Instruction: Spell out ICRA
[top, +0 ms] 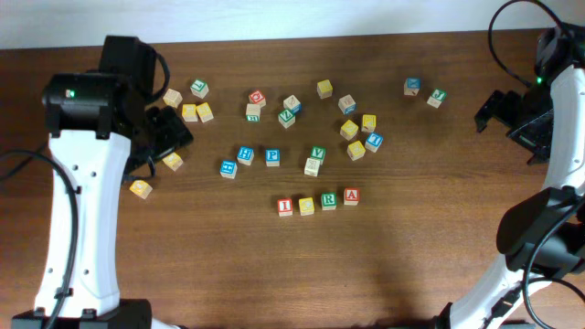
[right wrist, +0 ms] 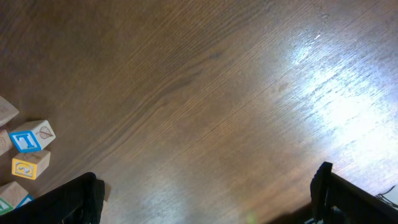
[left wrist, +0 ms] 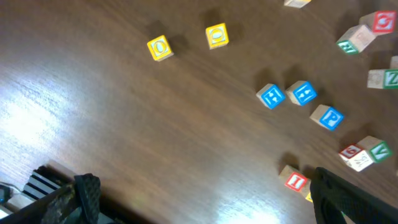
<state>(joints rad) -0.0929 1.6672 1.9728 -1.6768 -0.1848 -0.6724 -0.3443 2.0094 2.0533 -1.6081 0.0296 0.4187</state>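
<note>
We judge the word done: the small wooden cubes, red-framed I, yellow-framed C, green-framed R and red-framed A, sit side by side at six o'clock of the loose cubes. The left gripper and right gripper gape, released and empty; we should retreat wide of the row.

**A:** How many cubes on the table?
**B:** About twenty-seven from overhead. A few sit tight together, so I may be one off.
**A:** And lined up in the row?
**B:** Four: I, C, R, A. Two are red-framed, one yellow, one green.
**A:** Arms?
**B:** Two: left arm, right arm.
</note>
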